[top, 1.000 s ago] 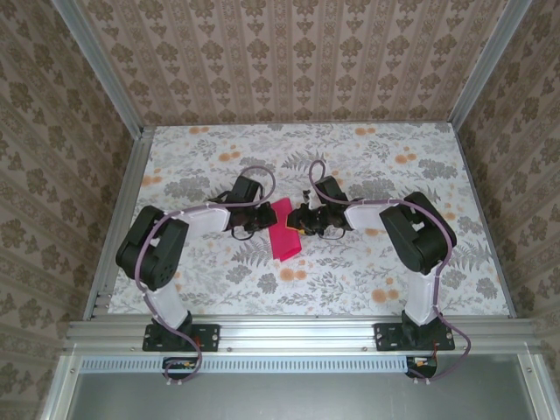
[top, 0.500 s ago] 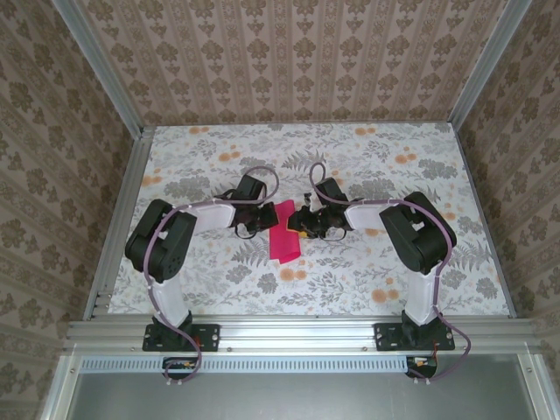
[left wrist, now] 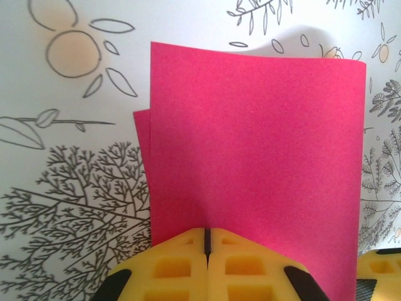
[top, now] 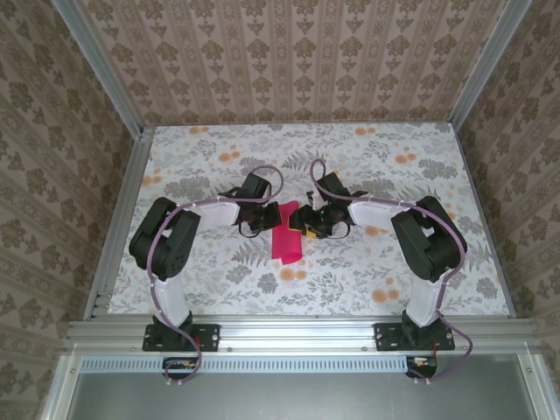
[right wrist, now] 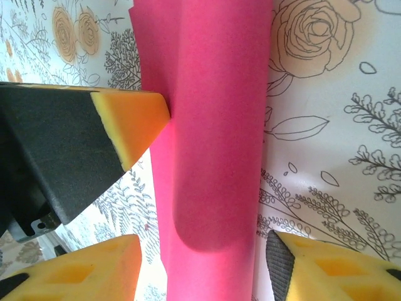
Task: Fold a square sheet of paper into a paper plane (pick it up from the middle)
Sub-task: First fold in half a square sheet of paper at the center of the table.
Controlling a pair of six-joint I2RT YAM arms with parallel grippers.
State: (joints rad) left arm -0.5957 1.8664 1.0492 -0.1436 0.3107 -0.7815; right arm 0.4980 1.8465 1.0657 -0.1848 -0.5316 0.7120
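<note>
Left gripper [left wrist: 207, 241] clamps the half-folded square sheet of paper [left wrist: 257, 144]; right gripper [right wrist: 200, 263] open astride it — we judge creasing next.

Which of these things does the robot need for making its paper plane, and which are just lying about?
Needed:
- folded pink paper
- left hand, shut, at the paper's edge
- right hand, open, a finger on each side of the paper

Just there:
- flowery table
- patterned walls
- metal frame
</note>
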